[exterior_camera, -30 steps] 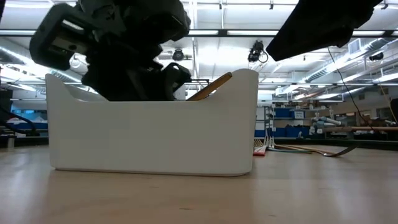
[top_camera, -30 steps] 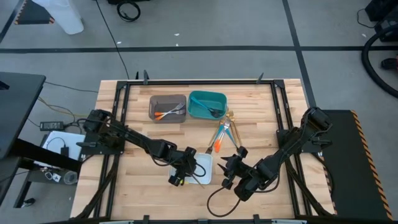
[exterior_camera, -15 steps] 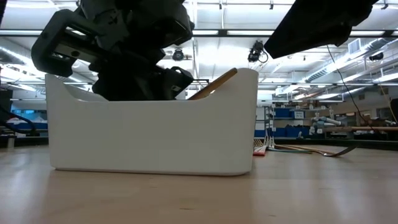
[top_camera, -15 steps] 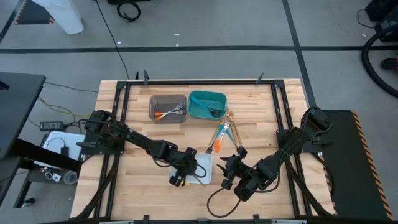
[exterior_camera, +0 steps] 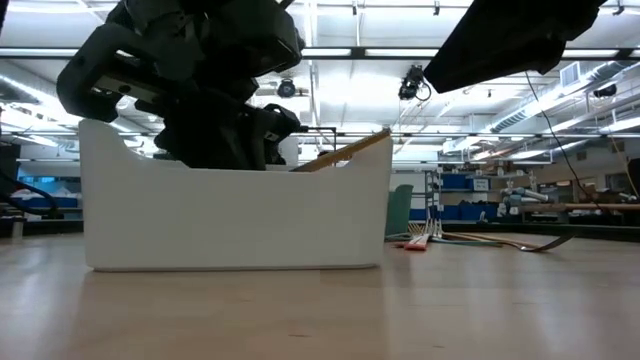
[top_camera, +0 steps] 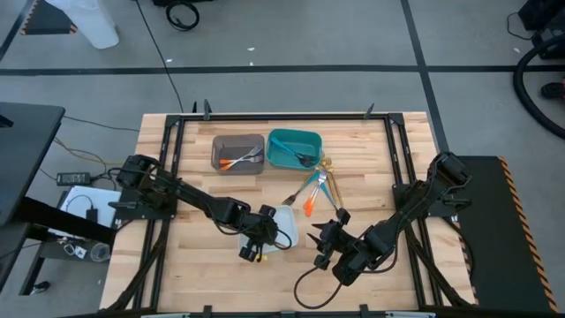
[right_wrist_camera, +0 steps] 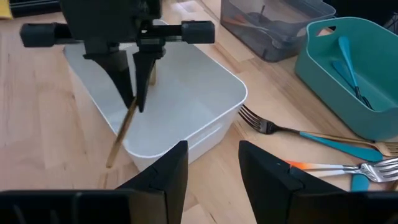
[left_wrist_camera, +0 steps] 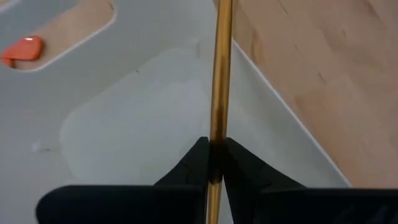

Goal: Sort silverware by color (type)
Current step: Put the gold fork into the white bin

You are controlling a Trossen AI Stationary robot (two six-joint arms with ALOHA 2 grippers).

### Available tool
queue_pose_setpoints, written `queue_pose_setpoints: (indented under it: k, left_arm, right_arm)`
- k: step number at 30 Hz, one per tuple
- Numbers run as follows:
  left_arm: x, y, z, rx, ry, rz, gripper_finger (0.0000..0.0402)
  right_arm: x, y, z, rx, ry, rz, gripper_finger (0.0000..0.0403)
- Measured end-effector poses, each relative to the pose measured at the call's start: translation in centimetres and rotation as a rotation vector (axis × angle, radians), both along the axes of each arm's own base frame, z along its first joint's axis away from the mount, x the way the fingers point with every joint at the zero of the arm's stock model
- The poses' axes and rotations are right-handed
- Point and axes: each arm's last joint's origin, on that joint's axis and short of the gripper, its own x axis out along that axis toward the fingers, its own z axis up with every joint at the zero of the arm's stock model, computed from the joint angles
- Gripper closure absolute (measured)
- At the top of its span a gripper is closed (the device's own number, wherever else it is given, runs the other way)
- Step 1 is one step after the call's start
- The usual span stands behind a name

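My left gripper (right_wrist_camera: 134, 93) reaches down into the white tray (top_camera: 284, 231) and is shut on a slim gold piece of silverware (right_wrist_camera: 122, 134), which also shows in the left wrist view (left_wrist_camera: 219, 74). One end of the gold piece (exterior_camera: 345, 150) sticks up over the tray's rim. My right gripper (right_wrist_camera: 211, 168) hovers open to the right of the tray, holding nothing. More silverware (top_camera: 313, 190), with teal, orange and gold handles, lies flat on the table beyond the tray. My left gripper pinches the gold piece's thin shaft (left_wrist_camera: 215, 134) between its two fingertips (left_wrist_camera: 198, 163). The fingers come from above, slanting down, and lie across the shaft. The piece is tilted inside the tray. Whether its lower end rests on the tray floor I cannot tell.
A grey bin (top_camera: 238, 153) with orange-handled pieces and a teal bin (top_camera: 294, 147) with teal pieces stand side by side at the far middle of the table. Black frame rails (top_camera: 168, 168) run along the table's sides.
My left gripper has shut on the gold piece inside the tray. The piece now lies at a flatter tilt. The white tray has turned and slid a little on the table.
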Motion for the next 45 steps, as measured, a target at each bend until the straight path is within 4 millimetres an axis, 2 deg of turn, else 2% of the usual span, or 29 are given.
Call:
queue_pose_setpoints:
  k: [8,17,24,37,40,45]
  left_arm:
    - [-0.2,0.1,0.1,-0.005,0.020,0.056,0.0362]
    - [-0.9,0.7,2.5,0.022,-0.036,0.124,0.0361]
    - [-1.5,1.3,2.5,0.018,0.023,0.238,0.0361]
    - [-1.6,1.4,2.3,0.028,0.049,0.268,0.0361]
    - [-1.6,1.4,2.3,0.023,0.049,0.272,0.0352]
    - [-1.5,1.6,2.3,-0.023,0.049,0.340,0.0307]
  right_arm:
    - [0.0,0.0,0.0,-0.001,0.000,0.002,0.0250]
    - [0.0,0.0,0.0,-0.002,0.000,0.004,0.0250]
    - [0.1,0.0,0.0,0.000,-0.002,0.004,0.0250]
    - [0.0,0.0,0.0,-0.001,-0.002,0.004,0.0250]
    - [0.0,0.0,0.0,-0.001,-0.002,0.004,0.0250]
    - [0.0,0.0,0.0,-0.001,-0.002,0.004,0.0250]
